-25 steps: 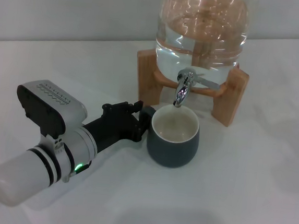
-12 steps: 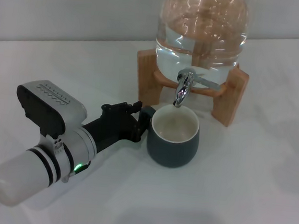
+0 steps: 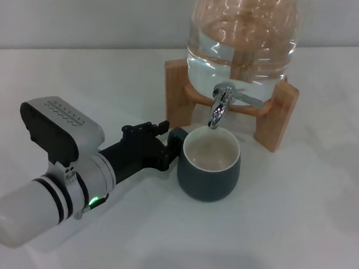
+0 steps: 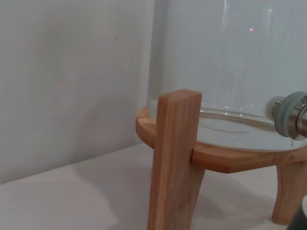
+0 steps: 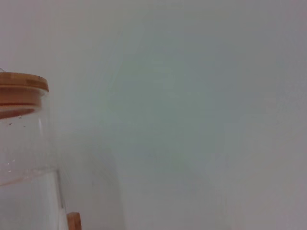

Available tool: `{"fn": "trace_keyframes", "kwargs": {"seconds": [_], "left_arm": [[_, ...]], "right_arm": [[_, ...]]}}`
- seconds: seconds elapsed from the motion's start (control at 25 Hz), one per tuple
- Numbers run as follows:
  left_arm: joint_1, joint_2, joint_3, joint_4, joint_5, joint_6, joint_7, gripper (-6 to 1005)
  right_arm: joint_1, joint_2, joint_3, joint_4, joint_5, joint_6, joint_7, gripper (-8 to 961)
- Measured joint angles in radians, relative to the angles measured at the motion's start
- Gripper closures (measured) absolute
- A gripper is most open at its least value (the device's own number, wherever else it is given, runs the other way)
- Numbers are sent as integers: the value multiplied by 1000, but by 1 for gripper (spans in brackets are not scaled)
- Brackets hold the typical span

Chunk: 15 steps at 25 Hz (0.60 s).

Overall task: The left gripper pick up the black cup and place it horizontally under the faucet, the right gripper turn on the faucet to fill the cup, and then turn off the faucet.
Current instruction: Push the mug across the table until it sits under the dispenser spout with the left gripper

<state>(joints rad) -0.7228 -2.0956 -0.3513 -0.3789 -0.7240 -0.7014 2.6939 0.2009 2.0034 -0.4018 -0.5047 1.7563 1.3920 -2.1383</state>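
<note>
Under the faucet (image 3: 219, 106), the black cup (image 3: 209, 164) stands upright on the table (image 3: 298, 214), its cream mouth just below the spout. At the cup's nine o'clock, your left gripper (image 3: 166, 147) is opening around the handle. Keep it steady there; bring the unseen right gripper to the lever at twelve o'clock.

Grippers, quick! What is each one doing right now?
Left gripper: jaws opening around the handle of the black cup, which sits under the faucet.
Right gripper: not in view, so it cannot be told.
</note>
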Motion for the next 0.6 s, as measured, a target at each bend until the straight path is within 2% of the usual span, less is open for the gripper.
{"fn": "trace_keyframes", "kwargs": {"seconds": [0.6], "left_arm": [[3,2,0,7,-5,-3,-4,615]], "right_arm": [[-1,0,0,0,3,-2,-4,99]]}}
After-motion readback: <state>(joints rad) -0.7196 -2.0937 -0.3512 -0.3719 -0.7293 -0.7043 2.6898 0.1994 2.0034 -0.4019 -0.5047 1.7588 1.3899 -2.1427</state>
